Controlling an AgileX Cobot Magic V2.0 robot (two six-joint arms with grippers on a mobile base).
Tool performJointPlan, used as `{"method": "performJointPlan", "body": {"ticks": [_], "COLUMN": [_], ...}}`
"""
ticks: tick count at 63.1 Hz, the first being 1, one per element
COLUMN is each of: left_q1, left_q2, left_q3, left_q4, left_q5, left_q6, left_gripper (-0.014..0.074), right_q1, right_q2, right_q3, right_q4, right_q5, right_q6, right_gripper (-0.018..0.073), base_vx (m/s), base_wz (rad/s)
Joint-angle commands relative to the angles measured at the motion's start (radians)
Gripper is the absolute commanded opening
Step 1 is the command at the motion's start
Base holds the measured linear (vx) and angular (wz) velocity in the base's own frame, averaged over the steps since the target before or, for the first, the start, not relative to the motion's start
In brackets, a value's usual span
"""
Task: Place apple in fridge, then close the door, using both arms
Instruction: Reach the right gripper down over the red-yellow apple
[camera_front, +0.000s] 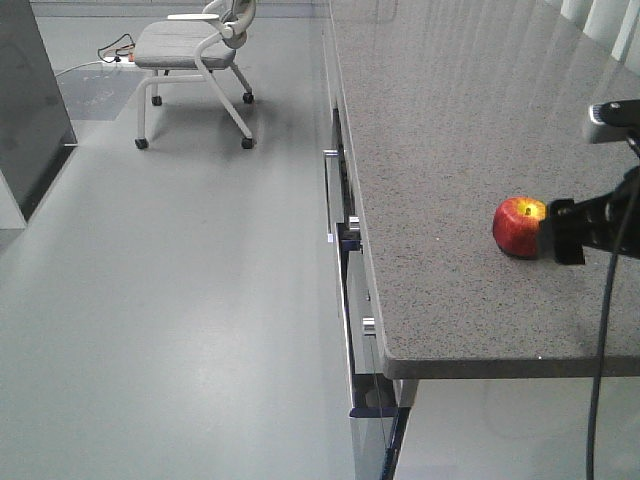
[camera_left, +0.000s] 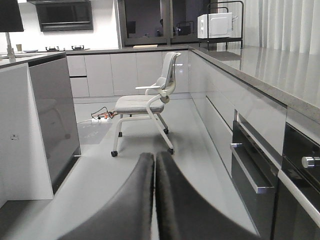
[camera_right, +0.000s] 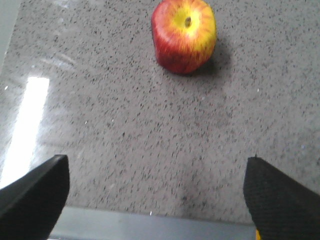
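- The apple (camera_right: 184, 35) stands upright on the speckled grey counter (camera_front: 450, 150), its stem and yellow patch facing up and its red sides below.
- It lies straight ahead of the right pincer (camera_right: 157, 195), a little toward the right finger's side. It is beyond the fingertips and not between them.
- The right pincer is spread wide. Its two black fingertips (camera_right: 35, 187) sit at the lower corners of the wrist view, with only bare counter in the gap.
- In the front view the black end of this pincer stands just beside the apple on its right. That view does not show if they touch.
- The counter edge runs just under the right pincer, behind its fingertips.
- The left pincer (camera_left: 154, 200) is closed, finger against finger, with nothing held between them. It is held high over the grey floor (camera_front: 180, 300).
- Ahead of the left pincer stands a white chair on wheels (camera_left: 145, 102).
- To the right of the left pincer is a dark oven front (camera_left: 255, 170) under the counter.
- To its left is a dark grey cabinet (camera_left: 52, 120).
- Far ahead and higher, a white microwave (camera_left: 215, 25) sits on a black rack.
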Motion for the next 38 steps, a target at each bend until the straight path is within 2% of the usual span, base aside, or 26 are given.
{"method": "performJointPlan", "body": {"ticks": [1, 14, 25, 38], "left_q1": [-0.002, -0.002, -0.002, -0.002], "left_q2": [-0.017, -0.017, -0.017, -0.017], "left_q3": [0.022, 0.022, 0.022, 0.022], "left_q4": [0.0, 0.0, 0.0, 0.0], "left_q5": [-0.075, -0.075, -0.075, -0.075], "left_q6": [-0.007, -0.007, -0.007, -0.007], "left_gripper": [-0.0006, -0.0006, -0.0006, -0.0006], "right_q1": [0.0, 0.0, -0.002, -0.044], "right_q2": [0.028, 0.143, 0.228, 0.321], "right_q3": [-0.077, -0.175, -0.223, -0.266], "right_q4": [-0.036, -0.083, -0.108, -0.066], "right_q5": [-0.053, -0.061, -0.12, -0.161], "right_q6": [0.005, 0.01, 0.01, 0.02], "right_gripper": [0.0722, 0.0712, 0.0702, 0.0695], "base_vx": [0.0, 0.0, 0.0, 0.0], "base_wz": [0.0, 0.0, 0.0, 0.0]}}
